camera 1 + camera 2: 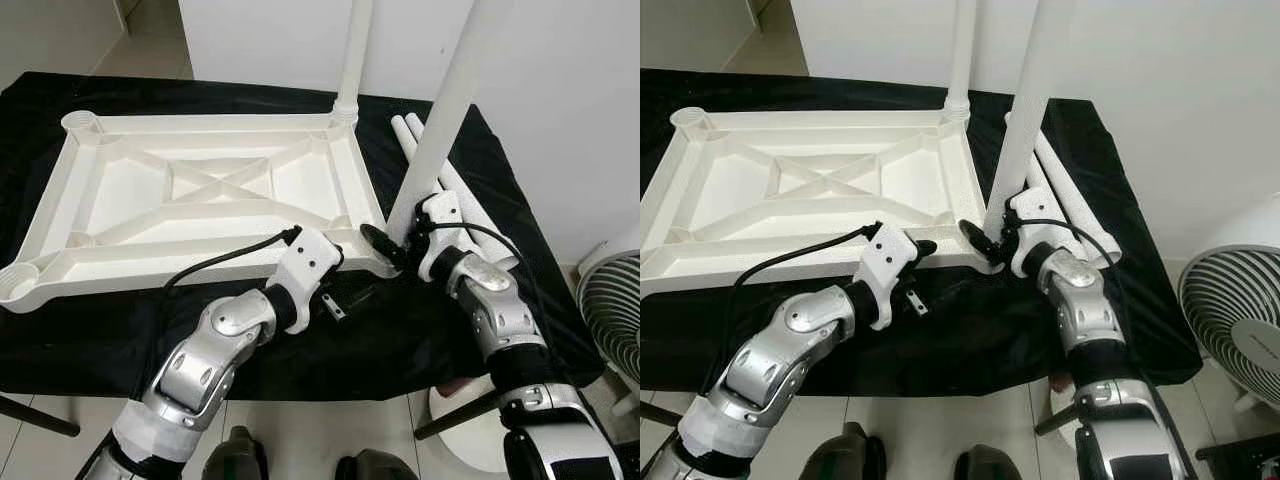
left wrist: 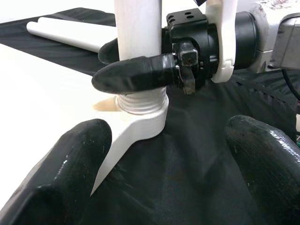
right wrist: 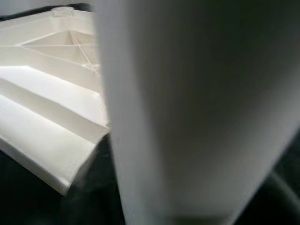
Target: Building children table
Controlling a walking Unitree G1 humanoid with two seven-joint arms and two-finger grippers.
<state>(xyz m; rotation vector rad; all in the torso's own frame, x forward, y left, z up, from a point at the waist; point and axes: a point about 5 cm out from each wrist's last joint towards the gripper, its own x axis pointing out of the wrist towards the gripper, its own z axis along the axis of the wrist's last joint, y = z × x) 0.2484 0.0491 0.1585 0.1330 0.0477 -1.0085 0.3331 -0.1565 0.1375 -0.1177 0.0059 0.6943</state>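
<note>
The white table top (image 1: 200,124) lies upside down on a black cloth. One white leg (image 1: 352,50) stands in its far right corner socket. A second leg (image 1: 440,110) stands upright at the near right corner, its threaded end in the socket (image 2: 140,119). My right gripper (image 2: 122,63) is shut on this leg just above the socket, and the right wrist view shows the leg (image 3: 197,108) close up. My left gripper (image 2: 164,178) is open, low over the cloth by the top's front edge, pointing at that corner; one finger (image 2: 61,173) overlaps the top's edge.
Two spare white legs (image 1: 470,215) lie on the cloth (image 1: 420,330) to the right of the top. A white fan (image 1: 610,310) stands on the floor at the right. A wall rises close behind the table. The cloth's front edge is just below my arms.
</note>
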